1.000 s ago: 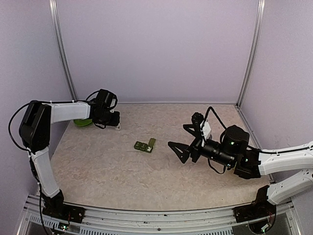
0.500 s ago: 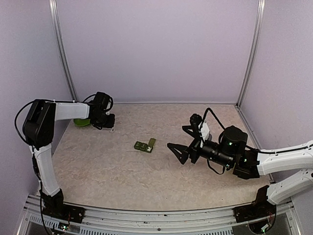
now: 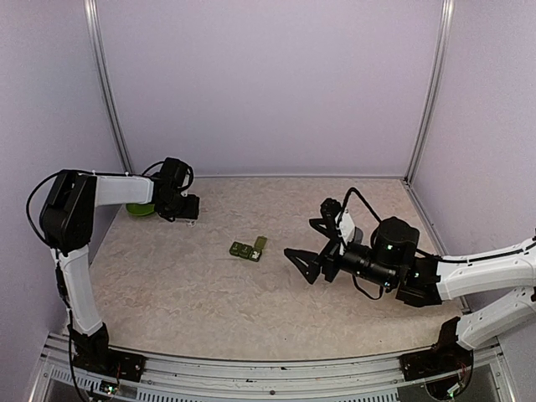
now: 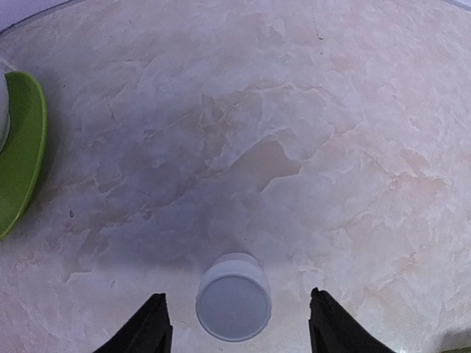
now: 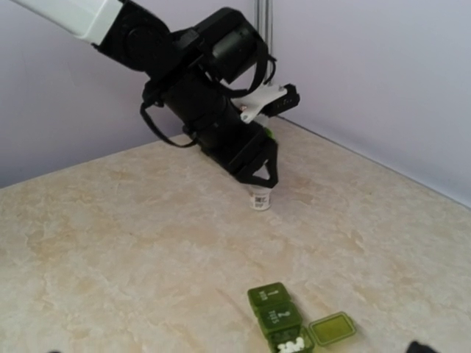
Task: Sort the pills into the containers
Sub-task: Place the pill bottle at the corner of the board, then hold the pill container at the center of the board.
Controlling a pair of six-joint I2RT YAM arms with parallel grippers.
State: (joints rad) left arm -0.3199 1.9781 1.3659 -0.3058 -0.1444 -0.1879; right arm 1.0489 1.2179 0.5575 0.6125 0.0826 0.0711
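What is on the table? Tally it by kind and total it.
Container strip: 1
Lime-green bowl: 1
Small white bottle: 1
White object in the bowl: 1
Total: 4, leaving out the pills inside the strip, too small to count.

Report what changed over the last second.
The left gripper drew slightly left, toward the lime-green bowl, and opened around the small white bottle, which stands free between its fingers. The right gripper, wide open, crept slightly left toward the containers. Containers and bowl stayed put.
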